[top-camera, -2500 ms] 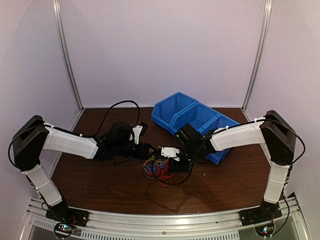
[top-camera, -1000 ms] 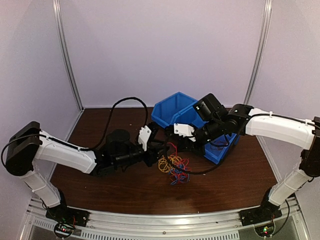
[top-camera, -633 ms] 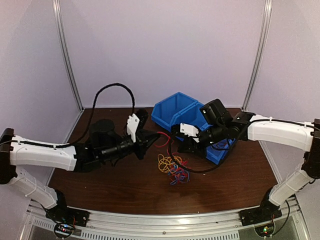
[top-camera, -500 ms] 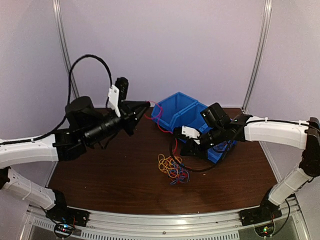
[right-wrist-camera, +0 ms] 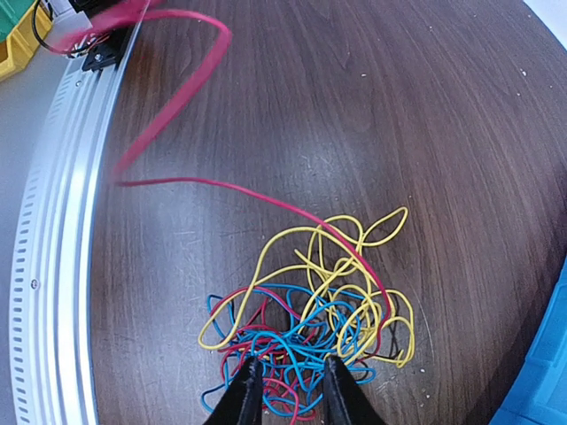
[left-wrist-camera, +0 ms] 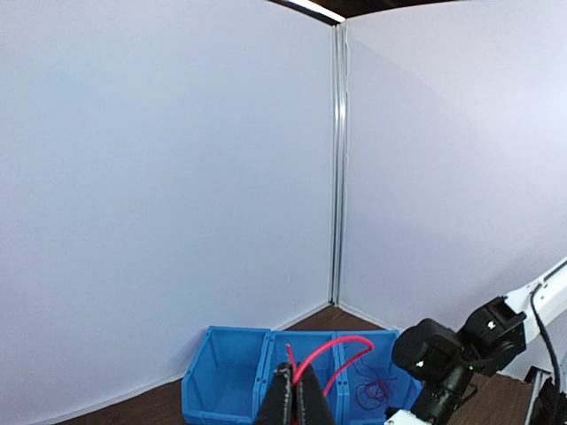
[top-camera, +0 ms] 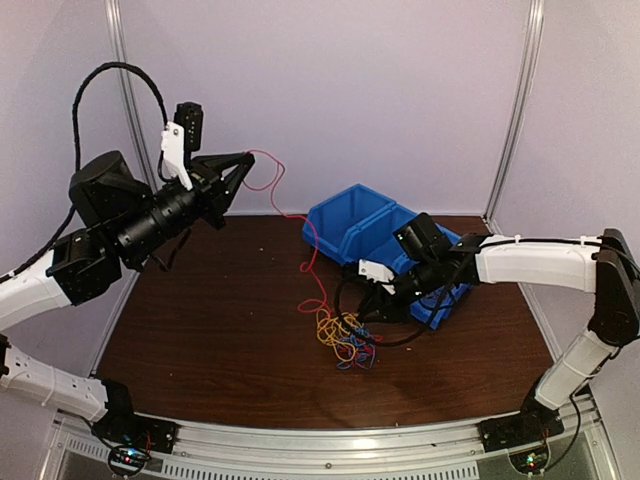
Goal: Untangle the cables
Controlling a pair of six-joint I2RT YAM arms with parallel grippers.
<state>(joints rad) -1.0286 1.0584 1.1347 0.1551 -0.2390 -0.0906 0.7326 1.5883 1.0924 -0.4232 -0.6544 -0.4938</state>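
Note:
The cables lie in a tangle (top-camera: 342,340) of yellow, blue and red loops on the brown table. One red cable (top-camera: 303,243) is stretched up out of it, and my left gripper (top-camera: 245,162) is shut on its upper end, high at the back left. In the left wrist view the fingers (left-wrist-camera: 282,400) pinch that red cable (left-wrist-camera: 332,360). My right gripper (top-camera: 368,312) hovers low over the tangle's right side. In the right wrist view it (right-wrist-camera: 288,391) is open, its fingertips (right-wrist-camera: 244,390) straddling blue and red strands of the tangle (right-wrist-camera: 310,310).
A blue bin with three compartments (top-camera: 352,215) stands behind the tangle at the back right; it (left-wrist-camera: 226,372) holds a thin red wire in its right compartment. The aluminium rail (right-wrist-camera: 53,266) runs along the table's near edge.
My left gripper has shut on a red cable and risen far up and left, drawing it out of the tangle. My right gripper has risen above the tangle.

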